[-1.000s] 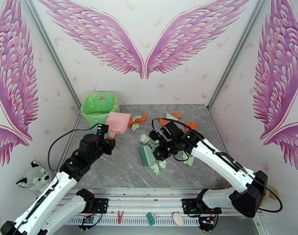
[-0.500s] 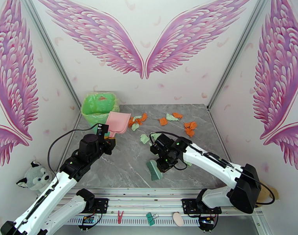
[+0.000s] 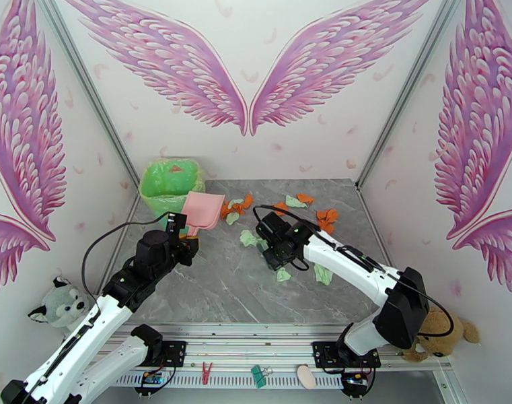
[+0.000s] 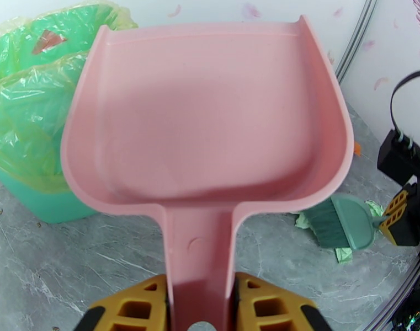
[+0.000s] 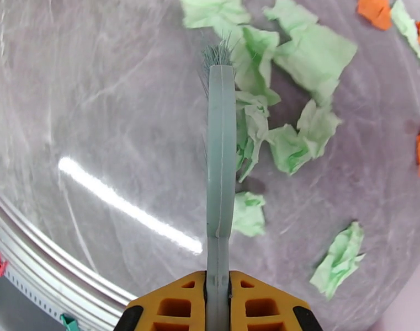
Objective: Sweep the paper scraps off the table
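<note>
My left gripper (image 4: 201, 304) is shut on the handle of the pink dustpan (image 4: 210, 122), which is held off the table (image 3: 208, 291) at back left beside the bin; its pan is bare. My right gripper (image 5: 217, 304) is shut on the green hand brush (image 5: 221, 161), bristles pointing down among mint paper scraps (image 5: 309, 56) near the table's middle. More mint scraps (image 5: 248, 213) lie beside the brush. From above, orange scraps (image 3: 326, 217) lie at back right and mixed scraps (image 3: 239, 205) lie just right of the dustpan (image 3: 203, 210).
A green bin lined with a plastic bag (image 3: 169, 182) stands in the back left corner. The metal frame rail (image 3: 256, 331) runs along the near edge. A husky plush (image 3: 57, 304) sits off the left side, a brown teddy (image 3: 444, 331) off the right.
The right arm swung the brush toward the near edge, then back up to the table's middle, shifting mint scraps. The left arm and dustpan stayed still.
</note>
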`<state>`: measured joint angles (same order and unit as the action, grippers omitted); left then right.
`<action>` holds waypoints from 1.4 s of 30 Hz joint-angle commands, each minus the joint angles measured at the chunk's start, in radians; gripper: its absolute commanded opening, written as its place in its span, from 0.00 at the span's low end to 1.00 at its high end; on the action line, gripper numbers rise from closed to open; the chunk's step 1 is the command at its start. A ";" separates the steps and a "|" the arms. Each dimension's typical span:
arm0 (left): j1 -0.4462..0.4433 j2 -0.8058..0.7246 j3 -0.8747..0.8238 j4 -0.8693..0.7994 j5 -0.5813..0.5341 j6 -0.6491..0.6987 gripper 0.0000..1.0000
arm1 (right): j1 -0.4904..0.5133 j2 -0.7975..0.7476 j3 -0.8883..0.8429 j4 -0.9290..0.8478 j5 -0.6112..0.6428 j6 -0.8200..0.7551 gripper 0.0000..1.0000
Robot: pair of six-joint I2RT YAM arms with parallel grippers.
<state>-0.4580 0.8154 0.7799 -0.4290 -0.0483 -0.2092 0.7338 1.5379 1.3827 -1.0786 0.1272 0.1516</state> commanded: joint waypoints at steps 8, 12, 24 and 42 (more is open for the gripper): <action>0.008 -0.005 -0.016 0.038 0.015 -0.001 0.00 | -0.047 0.048 0.180 0.177 -0.198 0.169 0.00; 0.009 -0.011 -0.017 0.038 0.038 -0.011 0.00 | -0.126 0.158 0.189 0.378 -0.319 0.352 0.00; 0.007 -0.028 -0.028 0.039 0.057 -0.031 0.00 | -0.267 0.679 0.609 0.793 -0.617 0.912 0.00; 0.007 -0.021 -0.042 0.050 0.056 -0.032 0.00 | -0.289 0.948 0.756 0.743 -0.553 1.046 0.00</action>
<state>-0.4541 0.8013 0.7521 -0.3985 0.0067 -0.2375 0.4534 2.4996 2.1464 -0.3275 -0.4377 1.1957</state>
